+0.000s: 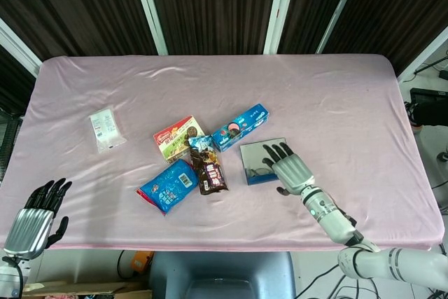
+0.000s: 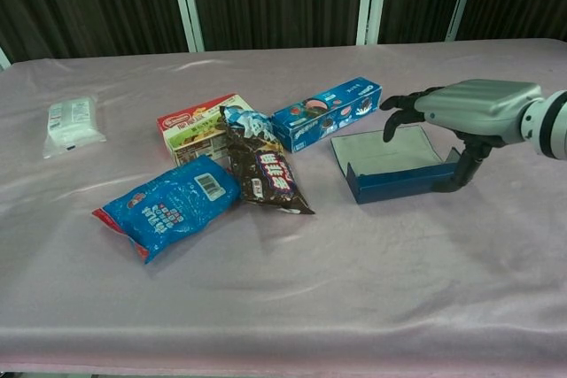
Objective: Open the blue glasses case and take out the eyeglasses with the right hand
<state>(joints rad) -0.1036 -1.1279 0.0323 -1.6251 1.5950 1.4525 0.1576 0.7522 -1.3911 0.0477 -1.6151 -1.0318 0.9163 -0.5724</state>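
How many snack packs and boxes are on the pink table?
5: a white packet far left, a red-green box, a long blue cookie box, a dark wrapper in the middle, and a blue bag nearest the front. None seem hidden.

Head view: high above the near table edge, looking steeply down, far enough to take in the whole pink table (image 1: 336, 96) and dark curtains at 12 o'clock. Chest view: lower, closer, facing 12 o'clock at a shallow angle. Both share the snack cluster and blue glasses case (image 1: 255, 162) (image 2: 399, 165).
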